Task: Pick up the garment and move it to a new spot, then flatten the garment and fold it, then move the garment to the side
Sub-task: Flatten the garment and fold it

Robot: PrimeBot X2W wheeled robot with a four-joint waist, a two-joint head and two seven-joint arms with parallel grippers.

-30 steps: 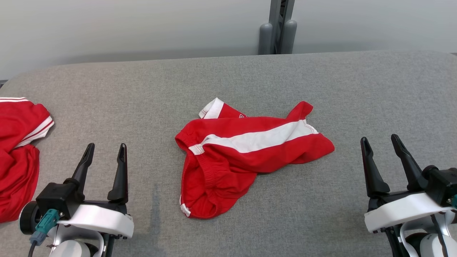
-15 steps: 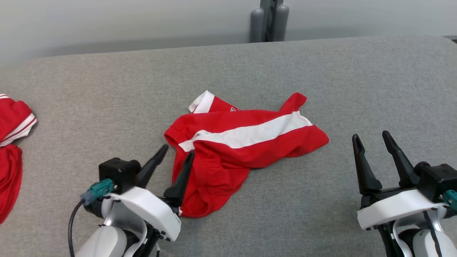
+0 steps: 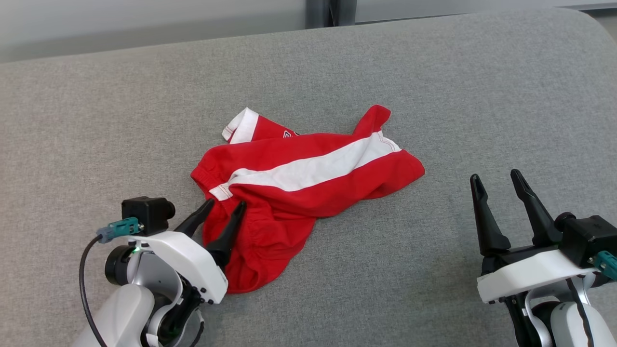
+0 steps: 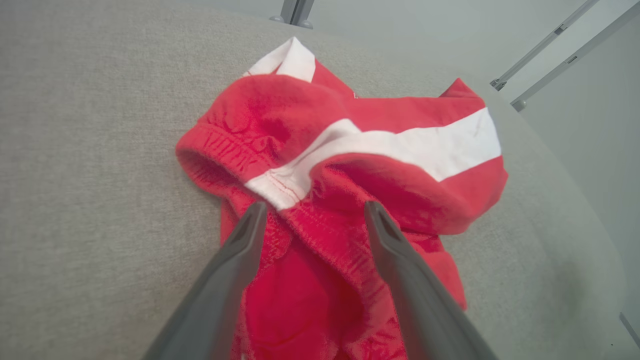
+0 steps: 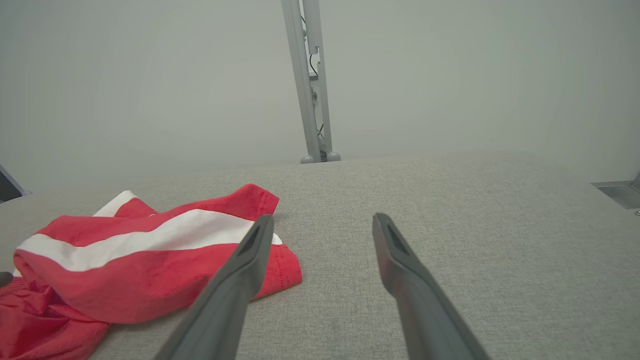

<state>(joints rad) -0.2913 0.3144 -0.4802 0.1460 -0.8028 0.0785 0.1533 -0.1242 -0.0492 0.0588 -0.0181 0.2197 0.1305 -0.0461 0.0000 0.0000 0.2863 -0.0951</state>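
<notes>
Shorts [image 3: 299,193], red with a white stripe [image 3: 308,171], lie crumpled about the middle of the grey table [image 3: 434,86]. Their long axis follows that stripe, from the gathered waistband [image 4: 320,235] on my near left, slanting away and to the right, where a leg hem ends. The waistband end is the one that matters, because it lies right at my left hand [image 3: 225,203]. That hand is spread wide and has hold of nothing. In the left wrist view its two fingers [image 4: 237,265] straddle the waistband just below the stitched end of the stripe, one by the cloth's left edge and the other over the red fold. Whether the tips touch the cloth I cannot tell.

I judge the pick-up falls to this hand: a short push forward and down along its own fingers, then a pinch across the elastic, should gather enough layers to lift. The risk I see is catching only the top layer, so the rest drags.

My right hand [image 3: 495,175] is spread wide too and empty. It stands well apart to the right of the shorts, nearest the leg hem, with bare table between.
</notes>
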